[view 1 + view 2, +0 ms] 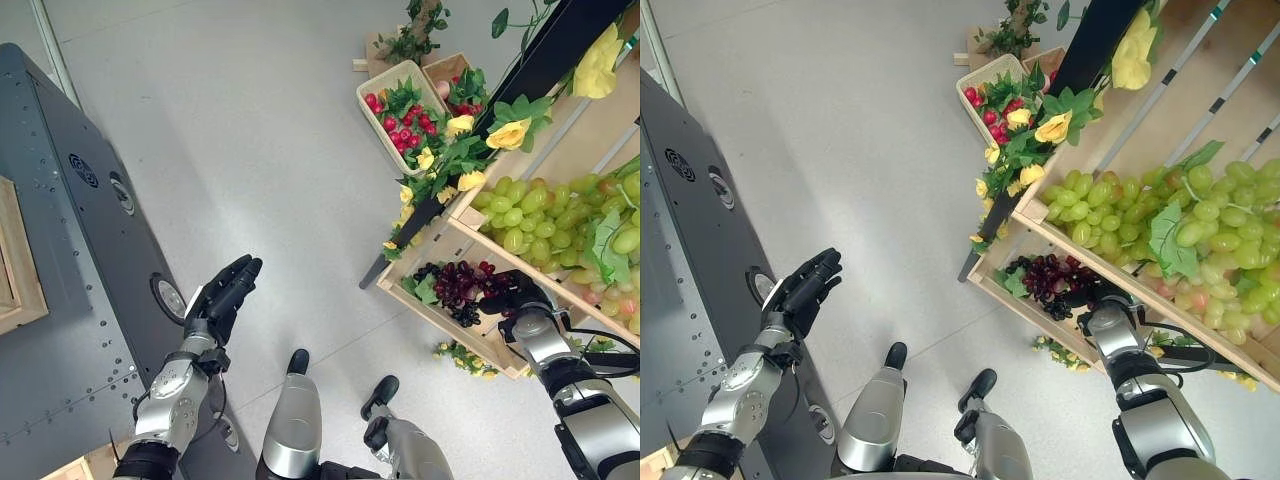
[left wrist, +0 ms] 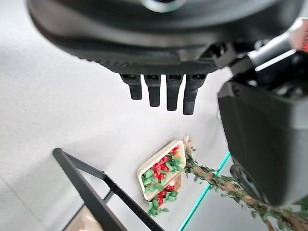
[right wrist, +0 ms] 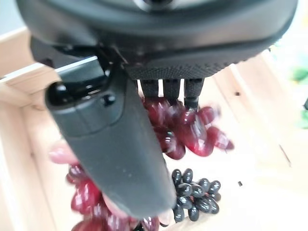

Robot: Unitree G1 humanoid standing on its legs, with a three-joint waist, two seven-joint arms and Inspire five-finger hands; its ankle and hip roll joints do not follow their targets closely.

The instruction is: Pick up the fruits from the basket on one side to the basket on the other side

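A bunch of dark red grapes (image 1: 462,282) lies in the low wooden crate (image 1: 430,318) at the right, with small black grapes (image 3: 195,185) beside it. My right hand (image 1: 510,295) reaches into that crate. Its fingers (image 3: 166,89) are bent around some of the red grapes (image 3: 185,130), and its thumb (image 3: 115,139) stands in front of them, so the grapes are still between fingers and thumb as the hand starts to open. My left hand (image 1: 225,295) hangs open over the floor at the left, fingers (image 2: 166,94) straight, holding nothing.
Green grapes (image 1: 560,215) fill the shelf above the crate. Yellow flowers climb a black slanted post (image 1: 480,135). A pale basket of red fruit (image 1: 400,115) stands behind on the floor. A dark grey metal unit (image 1: 60,250) borders the left.
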